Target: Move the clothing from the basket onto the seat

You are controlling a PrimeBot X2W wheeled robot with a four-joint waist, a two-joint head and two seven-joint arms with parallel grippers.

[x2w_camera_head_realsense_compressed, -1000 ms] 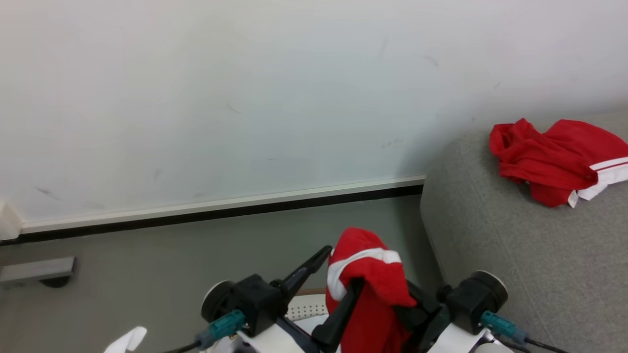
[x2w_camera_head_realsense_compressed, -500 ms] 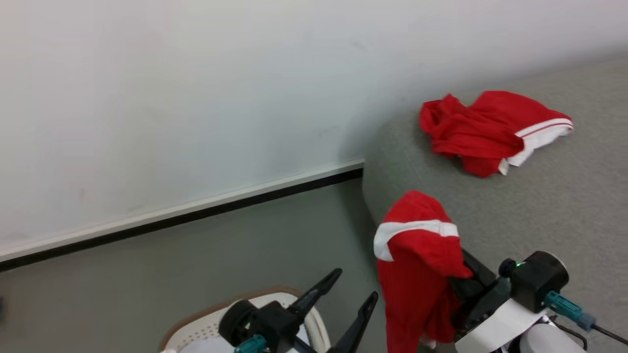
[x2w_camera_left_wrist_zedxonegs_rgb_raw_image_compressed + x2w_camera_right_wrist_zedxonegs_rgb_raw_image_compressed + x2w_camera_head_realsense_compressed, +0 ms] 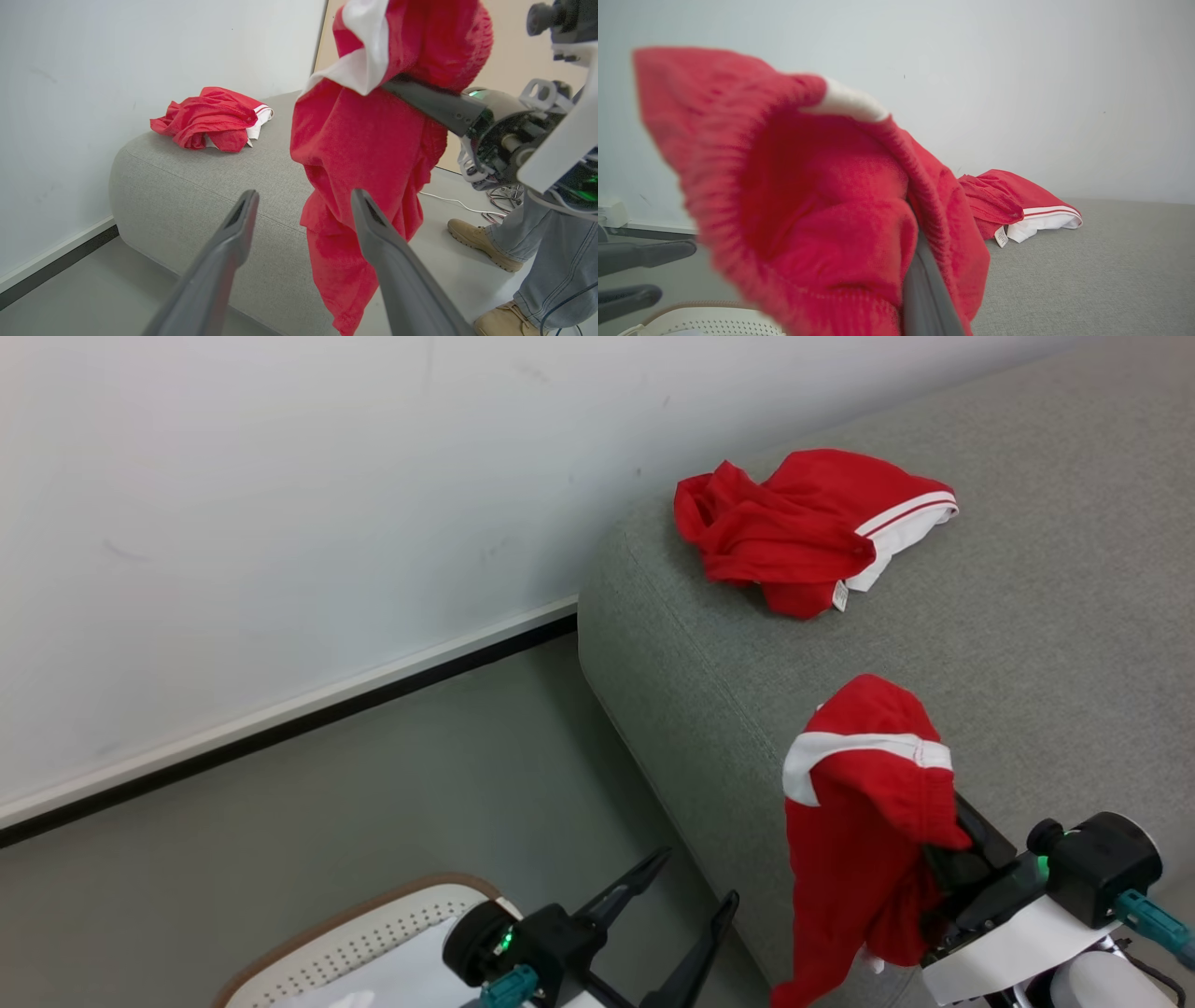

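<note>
Bright red soft fabric garment with a white band [image 3: 859,821] hangs bunched at lower right of the head view, draped over the fingers of the right pincer [image 3: 966,849], which is clenched on it. It sits over the front edge of the seat [image 3: 1027,616], a large light grey upholstered cushion with rounded edges. Right wrist view: the same garment [image 3: 822,210] is close up, with one dark finger [image 3: 924,289] poking out below it. A second red garment [image 3: 803,527], crumpled, with white striped hem and small white tag, lies on the seat top near its far left corner, by the white wall [image 3: 280,523] and well apart from the held one. Left pincer [image 3: 697,875] is at bottom centre, released, fingers spread, nothing between them, apart from the hanging garment. Just left of it is the cream-white perforated plastic basket with brown rim [image 3: 355,943], on the grey floor [image 3: 373,784]. Left wrist view, lower right: a person's jeans legs [image 3: 551,252] and tan boots [image 3: 481,238], standing on the floor past the seat.
</note>
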